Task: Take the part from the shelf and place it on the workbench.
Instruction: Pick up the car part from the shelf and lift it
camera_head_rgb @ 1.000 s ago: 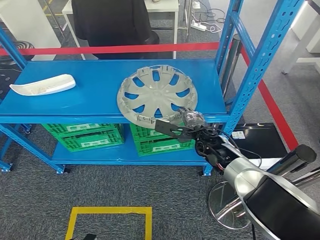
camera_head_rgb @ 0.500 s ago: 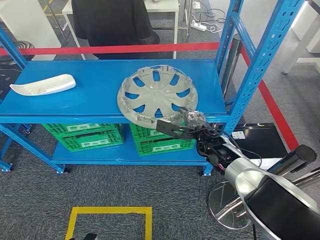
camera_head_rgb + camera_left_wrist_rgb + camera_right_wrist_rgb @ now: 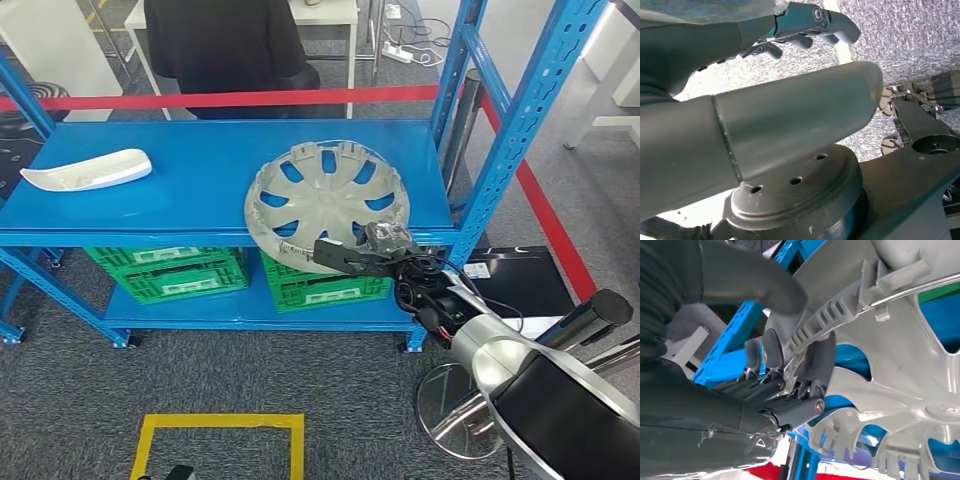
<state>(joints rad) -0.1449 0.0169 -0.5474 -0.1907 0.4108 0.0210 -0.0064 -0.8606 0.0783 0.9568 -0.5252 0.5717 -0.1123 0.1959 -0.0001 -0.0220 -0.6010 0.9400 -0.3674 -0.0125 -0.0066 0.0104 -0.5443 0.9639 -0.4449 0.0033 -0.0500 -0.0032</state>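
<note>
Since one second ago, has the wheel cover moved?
Yes. The wheel cover, held by the right hand, has shifted right, overhanging the shelf's front edge.

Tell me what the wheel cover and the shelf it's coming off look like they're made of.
Wheel cover: probably moulded plastic with a matte silver-grey finish; the right wrist view shows thin ribs and clip tabs on its back. Shelf: likely painted steel, glossy blue, with perforated uprights.

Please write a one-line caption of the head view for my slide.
The right hand grips the rim of the grey wheel cover at the front edge of the blue shelf.
</note>
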